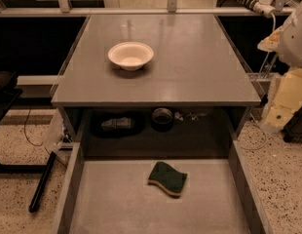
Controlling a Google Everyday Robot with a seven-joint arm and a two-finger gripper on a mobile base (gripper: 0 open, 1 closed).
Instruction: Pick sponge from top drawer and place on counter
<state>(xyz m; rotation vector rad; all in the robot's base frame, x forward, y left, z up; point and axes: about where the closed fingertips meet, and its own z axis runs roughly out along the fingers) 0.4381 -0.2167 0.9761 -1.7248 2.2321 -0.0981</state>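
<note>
The sponge point(167, 178), dark green on top with a yellow layer below, lies flat on the bottom of the open top drawer point(107, 204), a little right of its middle and near its back. The grey counter point(190, 77) spans the space above the drawer. My arm point(293, 33) shows at the right edge of the camera view. The pale gripper point(277, 112) hangs there beside the counter's right side. It is far to the right of and above the sponge and touches nothing.
A white bowl point(131, 55) stands on the counter's left half. Under the counter a dark shelf recess point(156, 123) holds clutter, including a round dark container point(162, 117). A black bar point(42, 182) lies on the floor at the left.
</note>
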